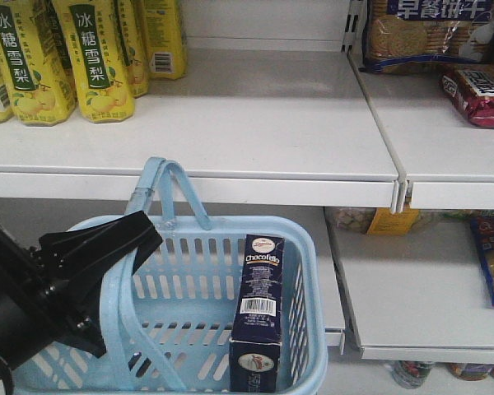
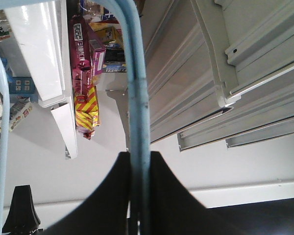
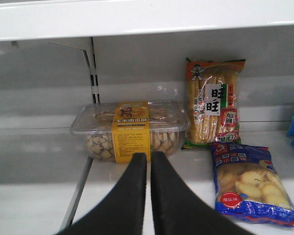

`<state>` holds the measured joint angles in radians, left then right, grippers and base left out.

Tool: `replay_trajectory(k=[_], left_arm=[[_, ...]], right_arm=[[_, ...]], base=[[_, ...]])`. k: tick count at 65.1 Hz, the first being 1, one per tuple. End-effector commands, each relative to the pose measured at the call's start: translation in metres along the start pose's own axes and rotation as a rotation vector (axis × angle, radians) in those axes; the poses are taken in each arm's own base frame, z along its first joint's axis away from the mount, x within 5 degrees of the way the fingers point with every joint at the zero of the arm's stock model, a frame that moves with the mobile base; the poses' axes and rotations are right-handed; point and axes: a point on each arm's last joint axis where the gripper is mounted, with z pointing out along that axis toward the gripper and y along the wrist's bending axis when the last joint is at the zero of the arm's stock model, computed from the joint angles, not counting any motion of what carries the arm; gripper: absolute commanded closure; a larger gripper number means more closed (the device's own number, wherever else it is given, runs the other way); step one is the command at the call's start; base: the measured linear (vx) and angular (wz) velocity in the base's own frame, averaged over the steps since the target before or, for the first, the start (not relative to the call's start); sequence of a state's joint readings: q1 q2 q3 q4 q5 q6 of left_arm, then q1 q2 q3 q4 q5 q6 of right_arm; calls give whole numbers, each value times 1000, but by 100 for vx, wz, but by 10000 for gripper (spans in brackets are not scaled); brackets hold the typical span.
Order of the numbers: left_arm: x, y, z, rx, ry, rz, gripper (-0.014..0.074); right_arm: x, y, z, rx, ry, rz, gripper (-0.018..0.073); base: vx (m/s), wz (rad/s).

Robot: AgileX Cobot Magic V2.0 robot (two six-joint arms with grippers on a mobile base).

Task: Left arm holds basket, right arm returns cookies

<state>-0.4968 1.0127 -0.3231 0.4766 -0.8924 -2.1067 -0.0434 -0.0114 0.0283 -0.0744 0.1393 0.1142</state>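
Note:
The light blue basket (image 1: 230,224) hangs in front of the lower shelf. My left gripper (image 1: 140,239) is shut on its near hoop handle (image 1: 115,329). In the left wrist view the black fingers (image 2: 112,196) pinch the blue handle bar (image 2: 137,98). The cookies (image 1: 259,313), a dark navy carton with a white barcode label, stand upright inside the basket against its right wall. My right gripper (image 3: 148,155) is out of the front view. It is shut with nothing between its fingers, over a white shelf and pointing at a clear tub (image 3: 130,129) with a yellow label.
Yellow pear-drink bottles (image 1: 99,58) stand on the upper shelf's left. A clear biscuit bag (image 1: 420,33) and a red packet (image 1: 482,95) lie at its right. Near my right gripper are a rice-cracker pack (image 3: 213,107) and a blue snack bag (image 3: 247,183).

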Motion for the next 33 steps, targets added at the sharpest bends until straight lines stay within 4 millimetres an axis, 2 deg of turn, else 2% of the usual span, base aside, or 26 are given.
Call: replay_trajectory(k=[1, 33], left_arm=[[-3, -23, 3, 161, -31, -20, 599], [-3, -23, 3, 161, -31, -20, 599]], right_arm=[[-1, 0, 0, -4, -65, -7, 569], [-1, 0, 0, -6, -67, 21, 566]], base=[[0, 0], [0, 0]])
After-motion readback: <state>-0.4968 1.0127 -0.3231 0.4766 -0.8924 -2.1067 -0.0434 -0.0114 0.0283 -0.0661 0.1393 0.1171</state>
